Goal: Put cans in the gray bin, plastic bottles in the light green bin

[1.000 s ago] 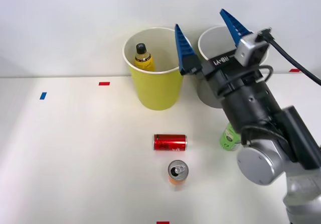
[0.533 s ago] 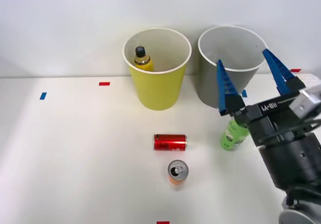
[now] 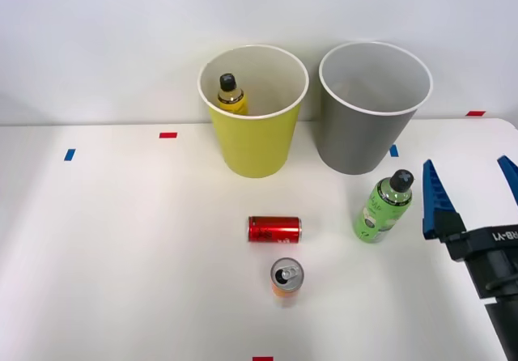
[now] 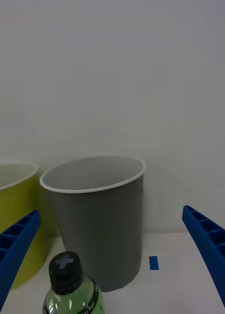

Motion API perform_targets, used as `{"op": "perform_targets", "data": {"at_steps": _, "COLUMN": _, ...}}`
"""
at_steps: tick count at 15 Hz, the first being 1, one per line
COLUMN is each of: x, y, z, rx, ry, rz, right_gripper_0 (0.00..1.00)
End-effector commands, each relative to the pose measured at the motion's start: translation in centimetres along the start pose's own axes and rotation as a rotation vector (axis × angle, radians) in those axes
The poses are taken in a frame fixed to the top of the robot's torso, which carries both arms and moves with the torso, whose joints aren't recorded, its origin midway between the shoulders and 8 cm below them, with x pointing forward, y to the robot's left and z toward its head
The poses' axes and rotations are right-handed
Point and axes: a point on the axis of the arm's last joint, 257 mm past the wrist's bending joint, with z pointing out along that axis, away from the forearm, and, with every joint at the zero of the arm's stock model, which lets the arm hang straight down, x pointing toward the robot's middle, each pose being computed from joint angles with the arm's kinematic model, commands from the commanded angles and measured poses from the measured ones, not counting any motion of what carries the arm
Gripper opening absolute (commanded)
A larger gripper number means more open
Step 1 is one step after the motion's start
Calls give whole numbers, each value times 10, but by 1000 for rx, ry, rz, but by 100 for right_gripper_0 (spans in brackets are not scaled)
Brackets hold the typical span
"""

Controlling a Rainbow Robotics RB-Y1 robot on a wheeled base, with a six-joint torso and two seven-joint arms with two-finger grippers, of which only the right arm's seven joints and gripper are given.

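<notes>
The light green bin (image 3: 253,138) stands at the back of the table with a yellow-label plastic bottle (image 3: 230,92) inside it. To its right stands the gray bin (image 3: 368,126), also seen close in the wrist view (image 4: 100,221). A green-label bottle (image 3: 384,207) with a black cap stands upright in front of the gray bin (image 4: 73,289). A red can (image 3: 274,229) lies on its side mid-table, and an orange can (image 3: 286,278) stands just in front of it. My right gripper (image 3: 471,189) is open and empty, to the right of the green bottle.
Small red tape marks (image 3: 167,134) and blue tape marks (image 3: 70,155) lie on the white table. A white wall rises behind the bins. The table's right edge (image 3: 510,126) runs close to my gripper.
My right arm has pulled back from above the bins toward the front right and lowered. The green bottle, hidden behind the arm before, now shows fully. The gripper stayed open.
</notes>
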Motion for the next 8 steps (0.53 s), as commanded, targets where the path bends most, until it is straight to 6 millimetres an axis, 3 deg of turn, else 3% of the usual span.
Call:
{"op": "perform_targets", "data": {"at_steps": 1, "x": 11, "y": -12, "z": -12, "rx": 40, "ry": 37, "rz": 4, "right_gripper_0": 100}}
{"op": "perform_targets", "data": {"at_steps": 5, "x": 36, "y": -36, "z": -27, "rx": 165, "ry": 126, "rz": -104, "right_gripper_0": 100}}
{"op": "perform_targets", "data": {"at_steps": 8, "x": 46, "y": -43, "z": -27, "rx": 196, "ry": 171, "rz": -153, "right_gripper_0": 100}}
